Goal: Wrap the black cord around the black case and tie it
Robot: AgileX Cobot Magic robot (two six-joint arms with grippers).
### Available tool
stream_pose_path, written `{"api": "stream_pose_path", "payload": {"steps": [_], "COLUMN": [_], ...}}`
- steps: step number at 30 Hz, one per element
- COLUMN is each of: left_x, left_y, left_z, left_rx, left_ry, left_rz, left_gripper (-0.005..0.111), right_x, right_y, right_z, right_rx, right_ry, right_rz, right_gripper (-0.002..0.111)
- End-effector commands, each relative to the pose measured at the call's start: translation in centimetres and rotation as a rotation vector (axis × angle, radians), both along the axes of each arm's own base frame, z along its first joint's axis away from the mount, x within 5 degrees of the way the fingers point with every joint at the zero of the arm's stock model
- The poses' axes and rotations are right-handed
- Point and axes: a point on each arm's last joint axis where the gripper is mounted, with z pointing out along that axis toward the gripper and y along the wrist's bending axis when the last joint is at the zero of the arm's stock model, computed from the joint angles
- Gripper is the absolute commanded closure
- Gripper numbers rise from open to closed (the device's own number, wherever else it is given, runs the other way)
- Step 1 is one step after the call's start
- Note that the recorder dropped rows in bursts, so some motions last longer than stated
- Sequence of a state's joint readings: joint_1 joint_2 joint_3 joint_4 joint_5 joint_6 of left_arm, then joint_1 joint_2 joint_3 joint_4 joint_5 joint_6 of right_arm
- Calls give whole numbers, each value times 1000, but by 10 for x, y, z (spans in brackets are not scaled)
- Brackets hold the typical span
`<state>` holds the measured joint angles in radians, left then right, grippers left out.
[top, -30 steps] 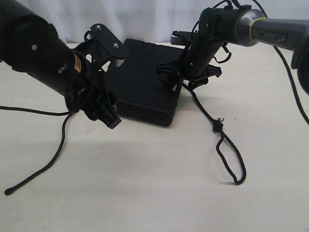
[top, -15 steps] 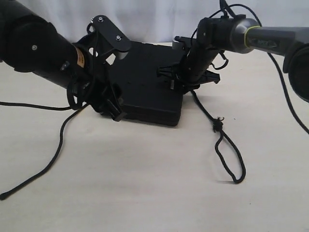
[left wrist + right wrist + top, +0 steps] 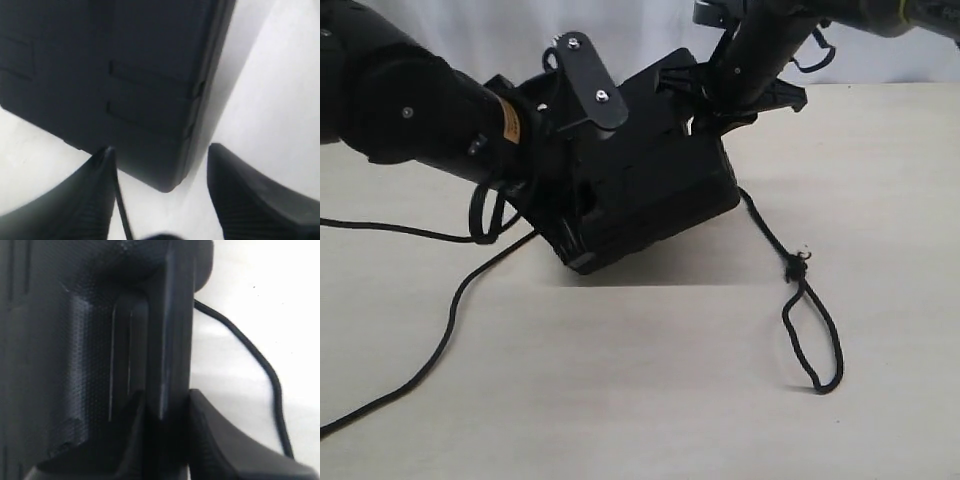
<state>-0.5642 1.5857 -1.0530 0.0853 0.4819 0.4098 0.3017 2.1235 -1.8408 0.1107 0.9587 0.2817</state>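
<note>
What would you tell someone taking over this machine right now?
The right gripper is shut on the black case's upper edge.
The left gripper has its jaws either side of the case's lower corner; grip unclear.
The case hangs tilted, off the table.
The black cord trails out both sides onto the table, its knot and loop lying on the right.
Done: no wrap or tie visible.
Left: wrap, then tie.

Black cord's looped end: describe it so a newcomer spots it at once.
Start at the black case tilted up at the centre of the exterior view. From its right corner the black cord drops to the table, reaching a small frayed knot and then an elongated loop. The cord's other stretch, at lower left, is a plain single strand.
</note>
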Motion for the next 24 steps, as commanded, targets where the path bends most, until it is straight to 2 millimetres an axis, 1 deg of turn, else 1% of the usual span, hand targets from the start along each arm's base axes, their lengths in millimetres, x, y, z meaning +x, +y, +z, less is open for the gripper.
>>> {"api": "stream_pose_path", "payload": {"steps": [1, 3, 6, 11, 13, 18, 20, 22, 24], "left_x": [-15, -18, -15, -5, -2, 0, 1, 2, 3], "left_y": [-29, -37, -43, -51, -53, -54, -51, -43, -28], "left_z": [16, 19, 12, -17, -26, -28, -29, -28, -19], "left_rx": [-73, -118, -153, -110, -85, -91, -68, -31, 3], "left_ry": [-96, -123, -116, -67, -67, -81, -80, -60, -42], "left_rz": [-108, -114, -92, -95, -110, -114, -121, -107, -57], "left_gripper": [54, 54, 54, 54, 54, 54, 54, 54, 54], "right_x": [-6, -9, -12, -15, -16, -16, -16, -17, -17], "right_y": [-1, 1, 4, 9, 9, 9, 10, 11, 12], "right_z": [33, 36, 37, 39, 38, 38, 38, 39, 39], "right_rx": [102, 134, 178, 249, 248, 256, 264, 278, 289], "right_ry": [-45, -30, 4, 45, 54, 68, 72, 79, 80], "right_rz": [-46, -50, -53, -60, -58, -78, -84, -85, -87], "right_gripper": [104, 104, 104, 104, 104, 104, 104, 104, 104]}}
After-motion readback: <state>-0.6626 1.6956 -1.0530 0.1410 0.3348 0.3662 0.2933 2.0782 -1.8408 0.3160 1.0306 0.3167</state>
